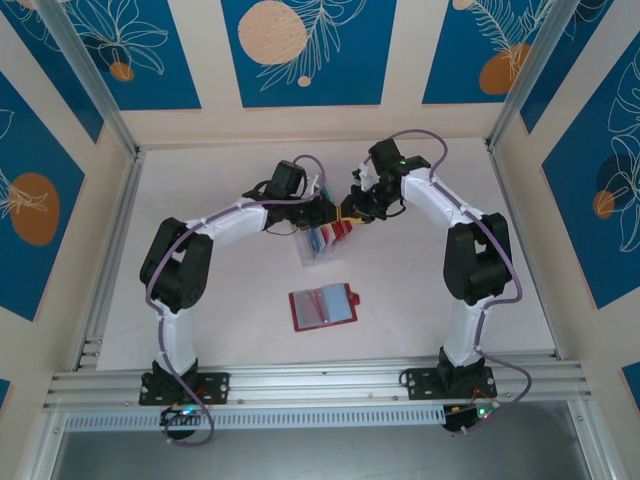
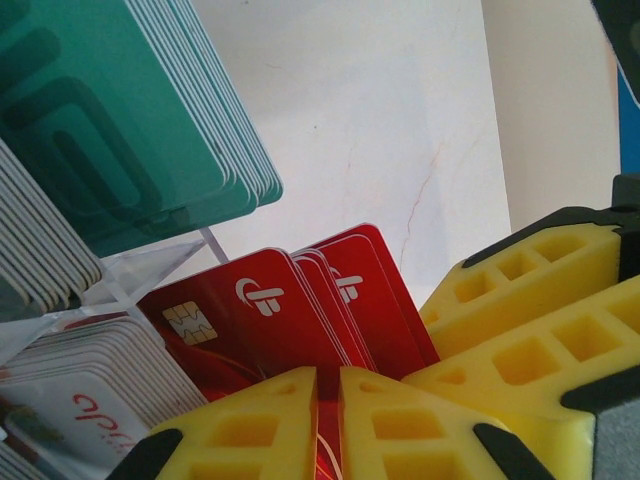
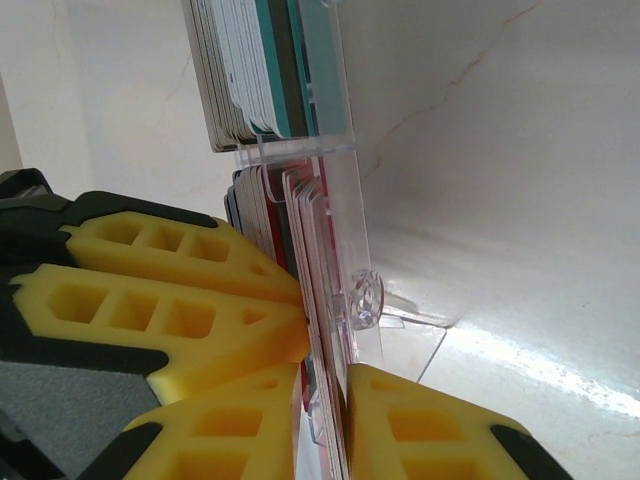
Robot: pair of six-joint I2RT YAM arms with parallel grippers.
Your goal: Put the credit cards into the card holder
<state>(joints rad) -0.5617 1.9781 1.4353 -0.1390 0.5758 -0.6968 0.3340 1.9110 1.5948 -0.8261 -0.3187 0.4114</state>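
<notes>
The clear slotted rack (image 1: 322,245) stands mid-table with both grippers meeting at its far end. My left gripper (image 2: 328,375) is shut on the edge of a red credit card (image 2: 250,320), the front one of a few red cards standing in the rack. Teal cards (image 2: 120,120) and white cards (image 2: 70,400) fill neighbouring slots. My right gripper (image 3: 325,370) straddles the red cards, jaws slightly apart with a thin gap on the left. The red card holder (image 1: 322,307) lies open nearer the arms.
The left gripper's yellow fingers (image 3: 150,250) press close beside the right gripper, almost touching. In the left wrist view the right gripper's fingers (image 2: 540,300) crowd the right side. White tabletop (image 1: 220,320) lies around the card holder, bounded by aluminium rails (image 1: 110,280).
</notes>
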